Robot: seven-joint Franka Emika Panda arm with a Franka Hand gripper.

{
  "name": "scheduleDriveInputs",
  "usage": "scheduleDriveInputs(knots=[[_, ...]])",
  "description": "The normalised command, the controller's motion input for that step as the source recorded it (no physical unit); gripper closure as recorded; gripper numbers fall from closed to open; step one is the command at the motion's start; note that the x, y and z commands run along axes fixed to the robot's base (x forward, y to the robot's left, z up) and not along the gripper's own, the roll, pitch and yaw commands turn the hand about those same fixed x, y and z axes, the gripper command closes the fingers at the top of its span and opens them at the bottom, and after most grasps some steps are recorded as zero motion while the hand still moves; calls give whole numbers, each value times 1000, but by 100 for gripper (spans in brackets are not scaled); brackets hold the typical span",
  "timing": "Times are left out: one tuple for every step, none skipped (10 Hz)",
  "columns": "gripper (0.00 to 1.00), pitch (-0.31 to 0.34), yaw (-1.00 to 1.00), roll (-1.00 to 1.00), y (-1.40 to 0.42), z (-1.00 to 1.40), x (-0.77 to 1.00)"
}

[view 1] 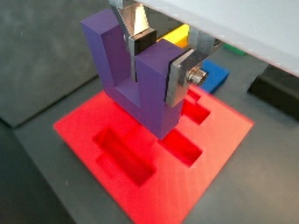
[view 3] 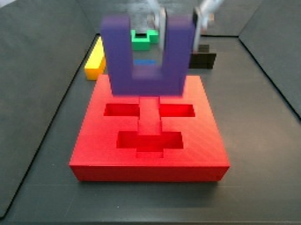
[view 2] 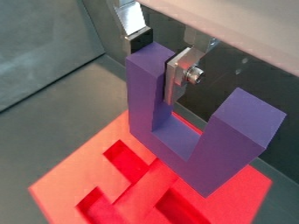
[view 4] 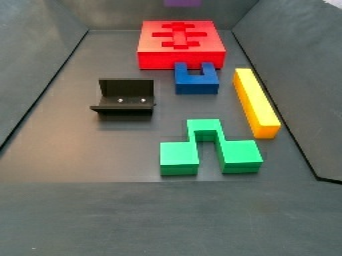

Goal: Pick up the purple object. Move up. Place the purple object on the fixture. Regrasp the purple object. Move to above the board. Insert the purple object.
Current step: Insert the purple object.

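My gripper (view 1: 156, 54) is shut on one prong of the purple object (view 1: 135, 74), its silver fingers (view 1: 184, 77) clamping that prong from both sides. The U-shaped block hangs prongs up, just above the red board (view 1: 128, 175) and its cross-shaped recesses. Another wrist view shows the same grip (view 2: 159, 57) on the purple object (view 2: 205, 140) over the board (view 2: 76, 188). In a side view the purple object (view 3: 147, 57) hovers over the far half of the board (view 3: 147, 145), with the gripper (view 3: 177, 19) blurred at the top. The black fixture (view 4: 124, 98) stands empty.
A blue notched block (view 4: 197, 77) lies just in front of the board (view 4: 183, 40). A yellow bar (view 4: 255, 100) and a green block (view 4: 207, 148) lie on the dark floor beside the fixture. Dark walls ring the floor.
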Motion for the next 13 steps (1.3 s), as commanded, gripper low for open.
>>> scheduleDriveInputs(knots=[[100, 11, 114, 34, -594, -566, 523], [100, 14, 91, 49, -577, -497, 480], [100, 66, 100, 106, -597, -420, 403], [100, 70, 11, 127, -486, -263, 126], [100, 29, 0, 51, -294, -146, 0], [100, 0, 0, 14, -214, -209, 0], [100, 0, 0, 26, -97, -200, 0], [100, 0, 0, 4, -54, -137, 0], [100, 0, -9, 0, 9, -60, -31], [100, 0, -23, 0, 114, -11, -69], [100, 0, -34, 0, 74, -63, -169], [100, -17, -9, -26, 51, -94, -183], [100, -46, 0, -53, 49, -69, -151]])
